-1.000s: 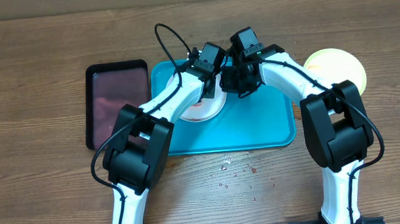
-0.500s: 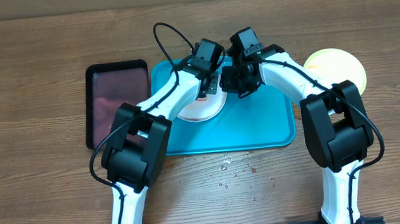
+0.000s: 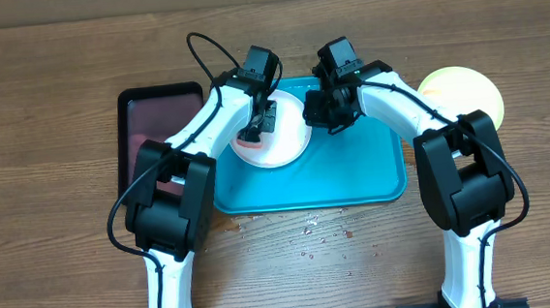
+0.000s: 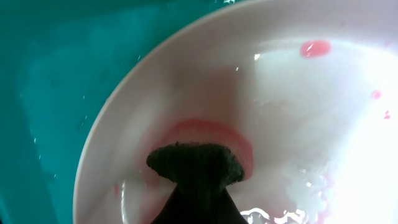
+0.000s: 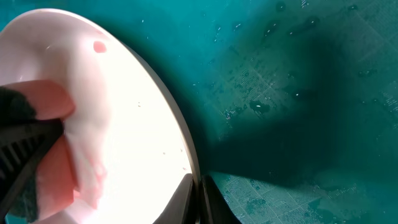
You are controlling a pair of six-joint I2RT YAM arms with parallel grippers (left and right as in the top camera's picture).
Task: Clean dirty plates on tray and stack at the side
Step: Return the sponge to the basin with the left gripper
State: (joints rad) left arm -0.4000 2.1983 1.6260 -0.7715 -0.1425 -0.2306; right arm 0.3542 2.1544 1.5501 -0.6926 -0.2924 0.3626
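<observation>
A white plate (image 3: 288,138) lies on the turquoise tray (image 3: 354,168), towards its back left. My left gripper (image 3: 257,128) is shut on a sponge (image 4: 196,163) and presses it onto the plate's left part, where its pinkish-red body shows round its dark side. A small red drop (image 4: 316,48) sits farther in. My right gripper (image 3: 313,108) is shut on the plate's right rim, with its fingertips (image 5: 199,202) pinching the edge. The plate (image 5: 137,124) glares bright white in the right wrist view. A pale green plate (image 3: 460,97) rests on the table to the right of the tray.
A smaller black tray (image 3: 157,138) with a dark reddish inside lies left of the turquoise tray, close to my left arm. Water and reddish droplets (image 3: 324,230) speckle the wooden table in front of the tray. The tray floor (image 5: 298,93) is wet.
My left gripper has swept the sponge leftwards across the white plate, from near its back right to its left part. The right gripper has kept its hold on the rim.
</observation>
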